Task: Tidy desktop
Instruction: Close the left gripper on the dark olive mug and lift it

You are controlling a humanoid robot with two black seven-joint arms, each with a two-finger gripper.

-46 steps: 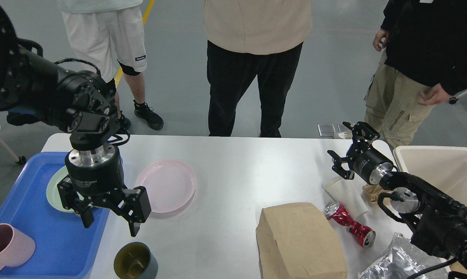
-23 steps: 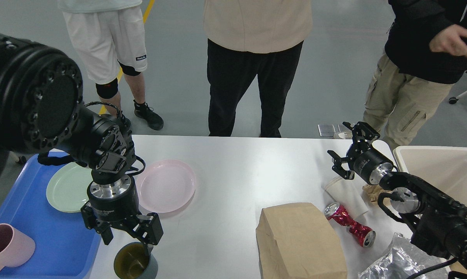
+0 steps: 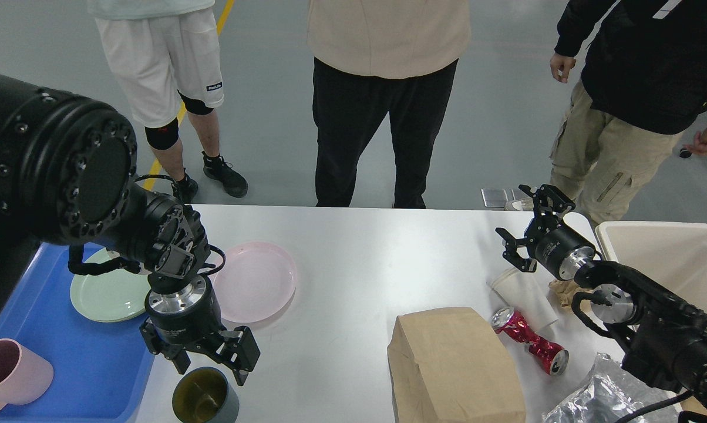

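Head view showed the left gripper (image 3: 211, 371) spread wide just above a grey cup (image 3: 205, 398) with something small inside, on the white desktop (image 3: 359, 258). Beside it, a blue tray (image 3: 66, 358) held a green plate (image 3: 104, 291) and pink mug (image 3: 10, 371). The right gripper (image 3: 527, 226) hung open, empty, near a beige bin (image 3: 670, 258).

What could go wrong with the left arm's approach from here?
1. The left gripper is open right at the grey cup, which sits near the desktop front edge; a finger striking the rim could tip it off.
2. The pink plate lies close beside the wrist and could get nudged.
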